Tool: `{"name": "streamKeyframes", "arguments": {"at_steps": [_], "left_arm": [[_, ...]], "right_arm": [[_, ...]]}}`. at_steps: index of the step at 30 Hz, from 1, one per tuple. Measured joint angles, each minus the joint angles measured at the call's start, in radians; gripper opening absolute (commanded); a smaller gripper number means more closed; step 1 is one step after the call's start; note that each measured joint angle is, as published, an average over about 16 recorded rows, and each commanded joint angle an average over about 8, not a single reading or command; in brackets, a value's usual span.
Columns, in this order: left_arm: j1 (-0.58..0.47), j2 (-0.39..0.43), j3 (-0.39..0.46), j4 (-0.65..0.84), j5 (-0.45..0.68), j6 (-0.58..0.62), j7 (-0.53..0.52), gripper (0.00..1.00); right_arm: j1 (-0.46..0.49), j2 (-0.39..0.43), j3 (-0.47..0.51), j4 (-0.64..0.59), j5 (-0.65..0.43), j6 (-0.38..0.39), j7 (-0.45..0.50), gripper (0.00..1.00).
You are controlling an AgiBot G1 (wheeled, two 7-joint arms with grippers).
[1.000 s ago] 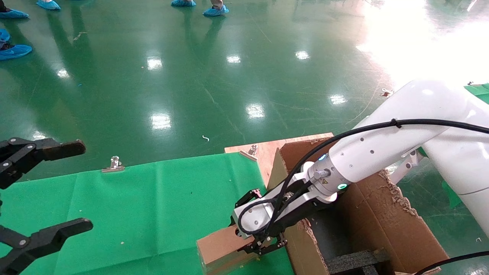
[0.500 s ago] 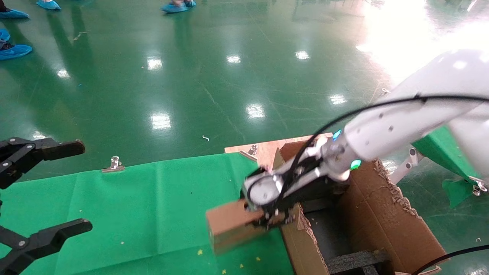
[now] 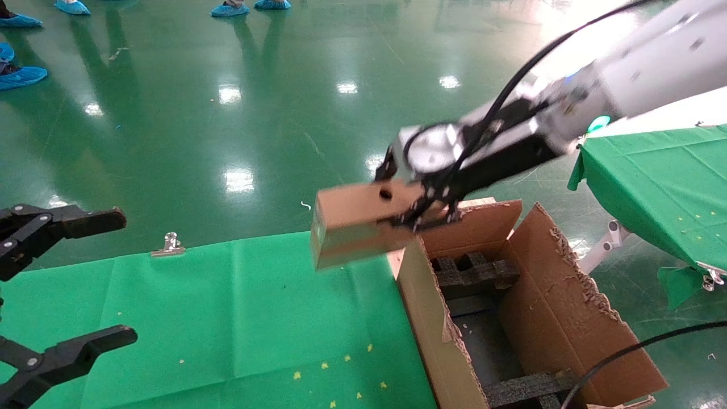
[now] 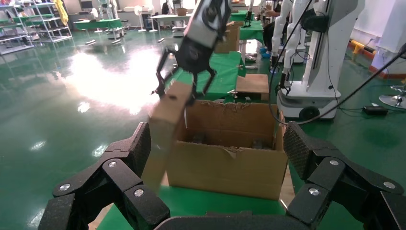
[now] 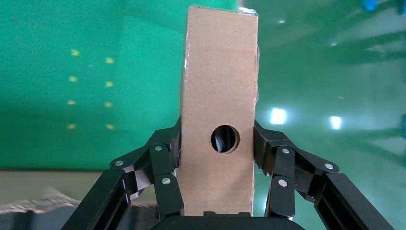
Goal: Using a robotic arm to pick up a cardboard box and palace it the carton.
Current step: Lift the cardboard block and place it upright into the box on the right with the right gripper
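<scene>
Green floor gleams beyond my cloth-covered worktop (image 3: pixel 199 318). My right end effector (image 3: pixel 417 213) is clenched near the middle of the cardboard box (image 3: pixel 355 224), held in the air beside the carton (image 3: pixel 568 329), near its far left corner. Even gripped near its middle, the box could swing or slip, or catch the carton's ragged wall as I carry it across. A second ago it lay on the cloth; now it hangs clear. My left end effector (image 3: pixel 68 278) waits spread wide, idle.
</scene>
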Motion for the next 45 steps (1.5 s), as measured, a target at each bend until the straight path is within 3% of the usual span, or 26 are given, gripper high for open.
{"name": "streamKeyframes", "arguments": {"at_steps": [16,36,45], "left_arm": [[0.0,0.0,0.0,0.0,0.0,0.0,0.0,1.0],[0.0,0.0,0.0,0.0,0.0,0.0,0.0,1.0],[0.0,0.0,0.0,0.0,0.0,0.0,0.0,1.0]], "right_arm": [[0.179,0.038,-0.122,-0.161,0.063,-0.002,-0.093,0.0],[0.298,0.319,-0.338,-0.113,0.018,-0.003,-0.032,0.0],[0.31,0.383,-0.383,-0.092,0.037,-0.003,0.0,0.0]]}}
